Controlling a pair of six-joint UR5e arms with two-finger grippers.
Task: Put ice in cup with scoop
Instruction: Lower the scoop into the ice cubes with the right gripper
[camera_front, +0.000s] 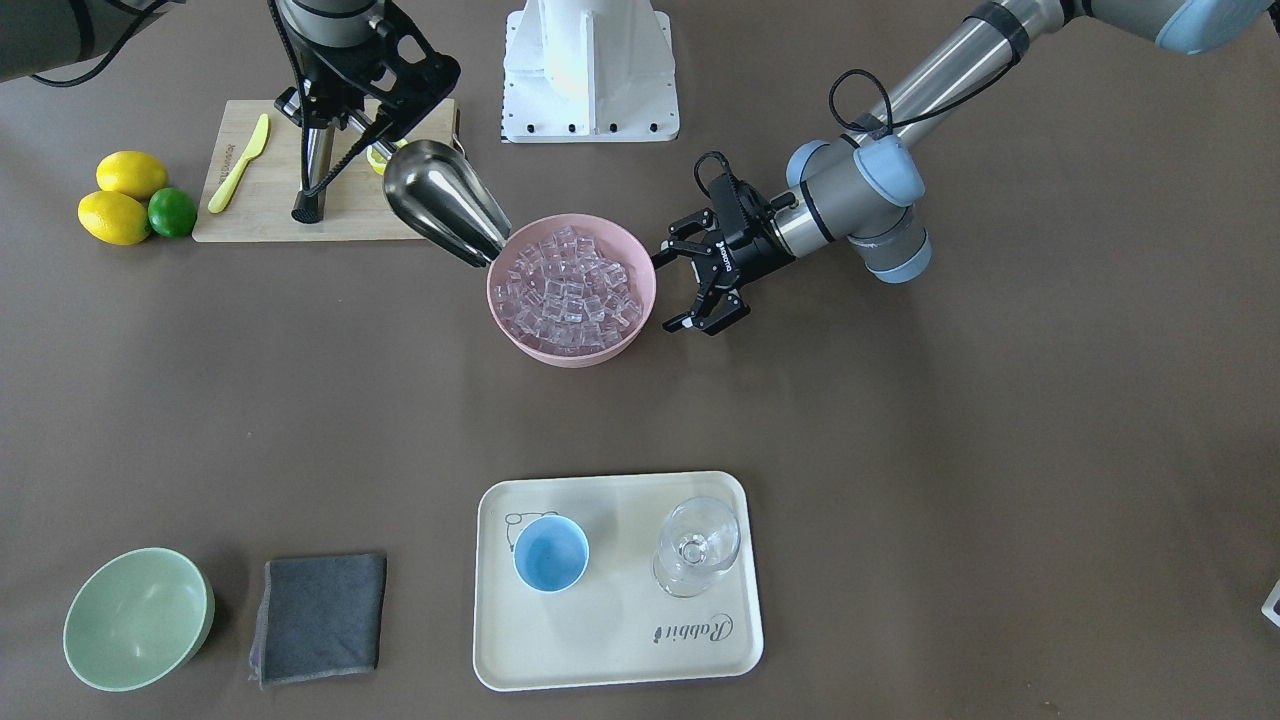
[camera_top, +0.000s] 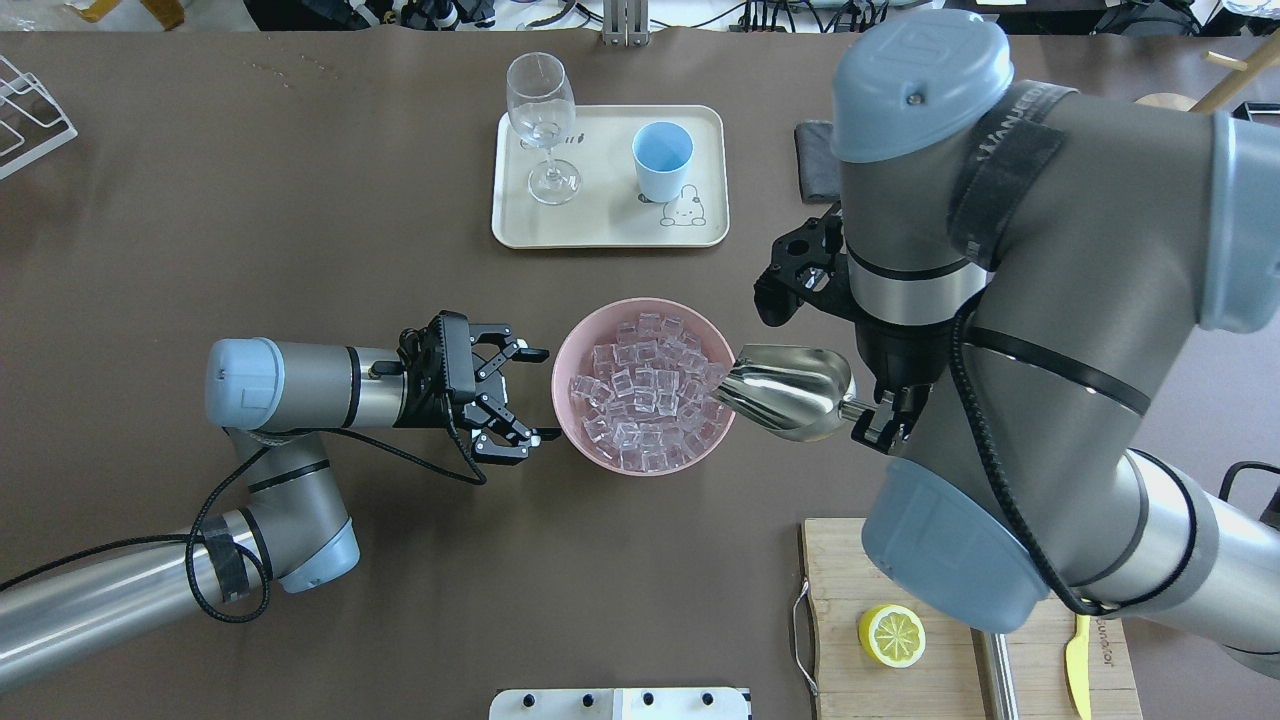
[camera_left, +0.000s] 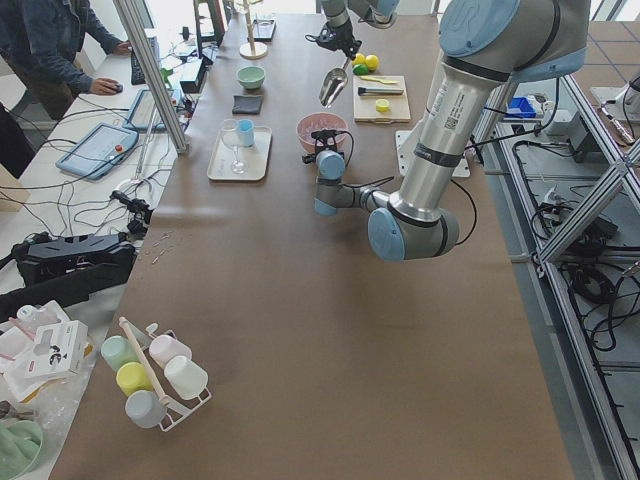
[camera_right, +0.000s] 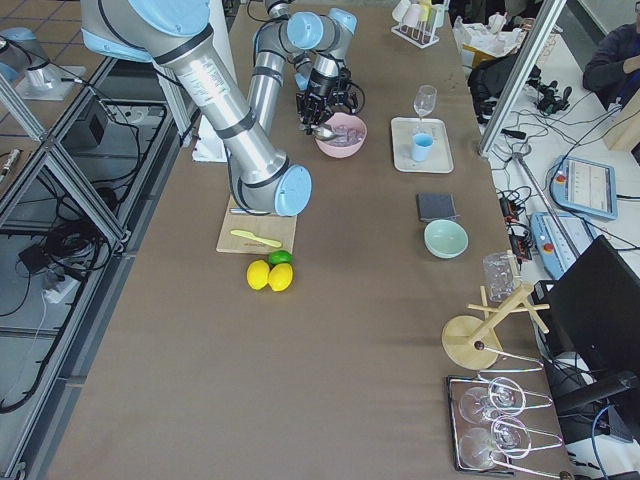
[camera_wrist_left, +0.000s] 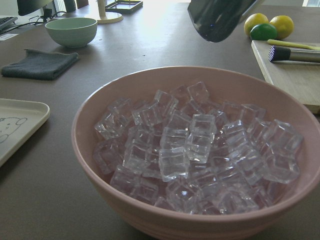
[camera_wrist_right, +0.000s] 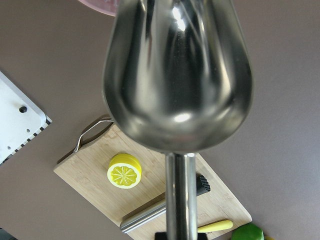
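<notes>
The ice (camera_front: 568, 285) is a heap of clear cubes that fills a pink bowl (camera_front: 575, 352) at mid table; it also shows in the overhead view (camera_top: 645, 395) and the left wrist view (camera_wrist_left: 195, 145). My right gripper (camera_top: 878, 420) is shut on the handle of the steel scoop (camera_top: 790, 392). The scoop (camera_front: 442, 205) tilts down with its tip at the bowl's rim, and its pan looks empty. My left gripper (camera_top: 530, 395) is open and empty beside the bowl's opposite side. The light-blue cup (camera_front: 551, 553) stands empty on a cream tray (camera_front: 700, 650).
A clear stemmed glass (camera_front: 697, 545) stands on the tray beside the cup. A pale green bowl (camera_front: 135, 620) and a grey cloth (camera_front: 320, 618) lie near the tray. A cutting board (camera_front: 260, 215) holds a yellow knife, a steel cylinder (camera_front: 312, 170) and a lemon half (camera_top: 891, 636); lemons and a lime lie beside it.
</notes>
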